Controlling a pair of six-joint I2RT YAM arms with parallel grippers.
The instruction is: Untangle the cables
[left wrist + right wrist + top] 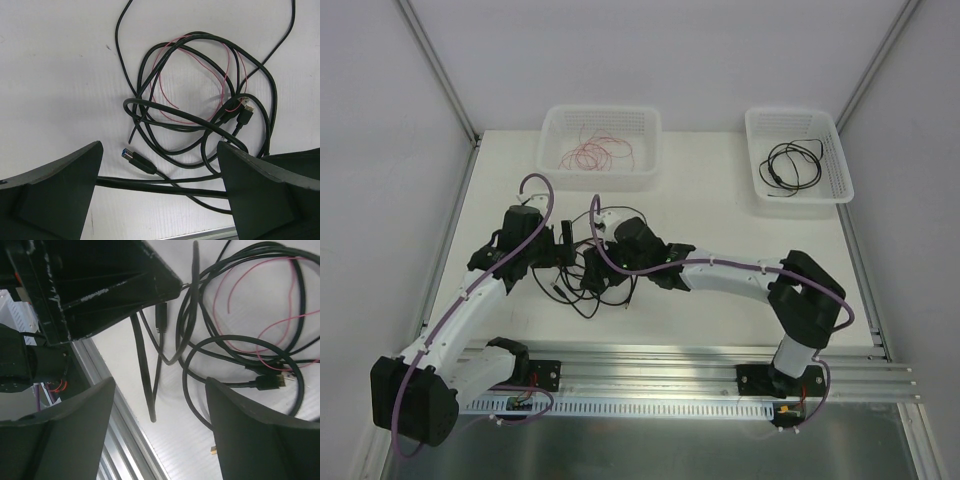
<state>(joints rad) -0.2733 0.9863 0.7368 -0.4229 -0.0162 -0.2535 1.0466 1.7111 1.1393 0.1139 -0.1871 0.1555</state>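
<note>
Cables [592, 285] lie knotted on the table [720, 200] in front of the left basket [550, 125]: black, with a pink wire [167, 100] threaded through. That basket holds red wire [598, 155]; the right basket [800, 200], beside it, holds one black cable [793, 163]. The left gripper [160, 147] and right gripper [161, 382] hover over them, jaws spread, empty. From above, the grippers hide most crossings; the cable count is unclear.

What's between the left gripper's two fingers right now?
In the left wrist view, a black cable crosses the gap of the open left gripper, with a blue-tipped plug just beyond; neither is gripped.
</note>
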